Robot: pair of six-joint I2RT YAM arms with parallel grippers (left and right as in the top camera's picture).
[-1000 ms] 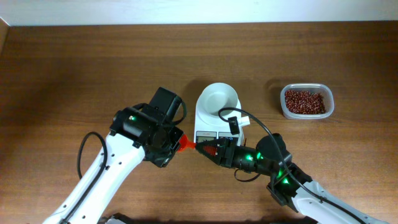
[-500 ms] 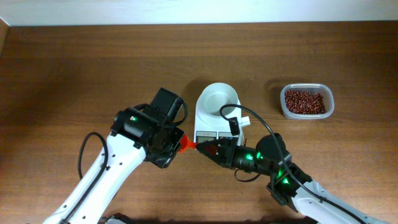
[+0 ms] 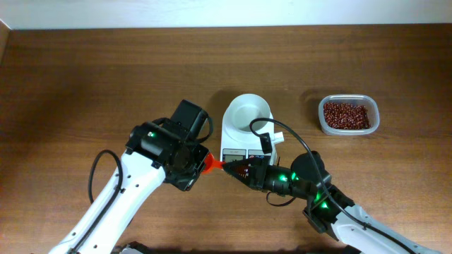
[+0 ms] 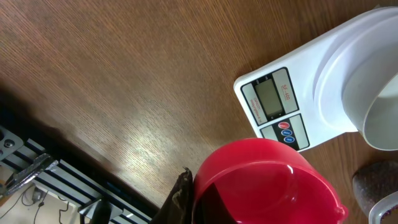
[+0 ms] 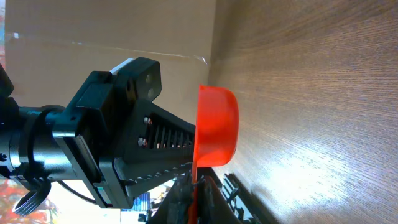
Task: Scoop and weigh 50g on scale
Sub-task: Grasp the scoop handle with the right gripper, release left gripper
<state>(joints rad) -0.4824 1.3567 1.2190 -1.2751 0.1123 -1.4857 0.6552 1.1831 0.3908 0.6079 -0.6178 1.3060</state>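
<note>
A red scoop (image 3: 210, 164) hangs between my two grippers just in front of the scale (image 3: 240, 137). My left gripper (image 3: 200, 164) is shut on the scoop's cup (image 4: 261, 180), which is empty inside. My right gripper (image 3: 229, 168) is shut on the scoop's thin handle (image 5: 194, 177), with the cup (image 5: 217, 134) beyond its fingertips. The scale is white, its display (image 4: 272, 99) faces the arms, and an empty white bowl (image 3: 252, 113) sits on top. The beans (image 3: 346, 115) lie in a clear tub at the right, well away from both grippers.
The clear tub (image 3: 322, 121) stands right of the scale on the brown wooden table (image 3: 106, 77). A white part of my right arm's wrist shows beside the scale's right edge. The table's front edge and a dark rack (image 4: 37, 174) show under the left wrist.
My right gripper's jaws have come together on the scoop's handle. Both arms and the scoop have hardly moved.
</note>
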